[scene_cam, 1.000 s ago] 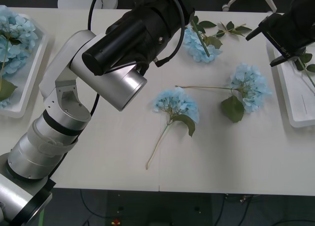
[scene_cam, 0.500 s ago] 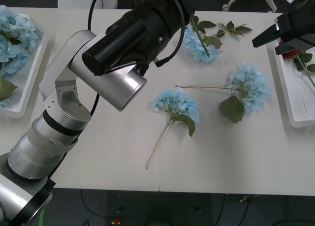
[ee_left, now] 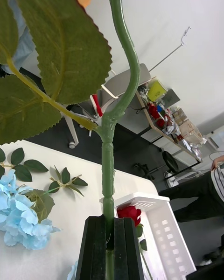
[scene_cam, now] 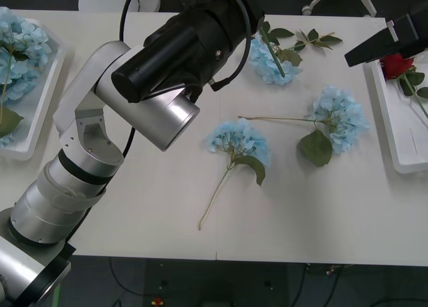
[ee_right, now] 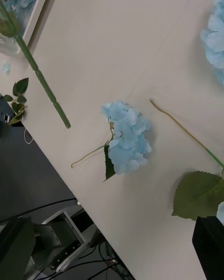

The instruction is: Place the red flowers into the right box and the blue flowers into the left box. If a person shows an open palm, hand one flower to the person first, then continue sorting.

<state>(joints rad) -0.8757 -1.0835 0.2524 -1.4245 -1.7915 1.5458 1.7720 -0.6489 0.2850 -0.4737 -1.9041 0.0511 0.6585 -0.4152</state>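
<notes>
My left gripper is shut on a thick green stem with large serrated leaves; its bloom is out of view. My raised left arm fills the near left of the table. One red flower lies in the right box, also seen as the red flower from the left wrist. My right gripper hovers open at that box's far corner, holding nothing. Three blue flowers lie on the table: a far one, a middle one and a right one. The left box holds more blue flowers.
A bloomless leaf sprig lies at the table's far edge. Chair legs stand behind the table. In the right wrist view a blue flower lies near the table's front edge, with floor and cables beyond it.
My right gripper has drawn up and away from the right box, uncovering the red flower that lies in it. The left arm has stayed still.
</notes>
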